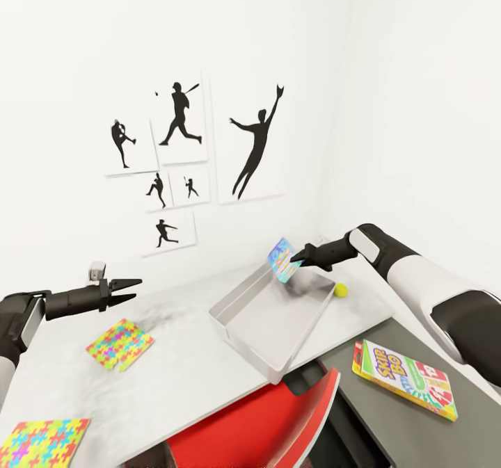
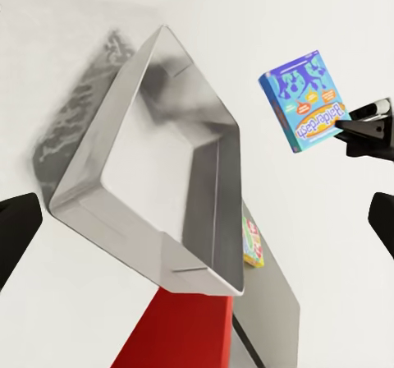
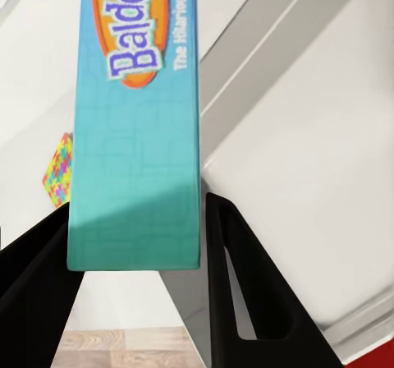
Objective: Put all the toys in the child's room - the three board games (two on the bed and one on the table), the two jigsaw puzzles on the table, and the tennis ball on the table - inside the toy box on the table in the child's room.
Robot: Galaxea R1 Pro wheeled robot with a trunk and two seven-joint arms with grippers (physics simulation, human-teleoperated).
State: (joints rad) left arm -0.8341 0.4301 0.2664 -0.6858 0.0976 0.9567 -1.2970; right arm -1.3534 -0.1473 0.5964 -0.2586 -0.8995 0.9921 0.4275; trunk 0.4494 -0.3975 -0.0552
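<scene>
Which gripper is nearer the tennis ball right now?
Right. The right gripper holds a board game over the toy box, near the tennis ball. The left gripper hovers far across the table.

Right arm: white upper shell with a black forearm, reaching from the head view's right edge toward the middle, forearm roughly level.
Right gripper (image 1: 299, 256): black two-finger gripper, closed on the blue rectangular board game box (image 1: 284, 260); in the right wrist view the box sits between the jaws, one black finger (image 3: 242, 286) flat against each broad face, most of the box sticking out beyond the fingertips.
Left arm: black forearm stretched level from the head view's left edge, pointing toward the middle.
Left gripper (image 1: 129, 289): black two-finger gripper, fingers spread apart, nothing between the jaws.
</scene>
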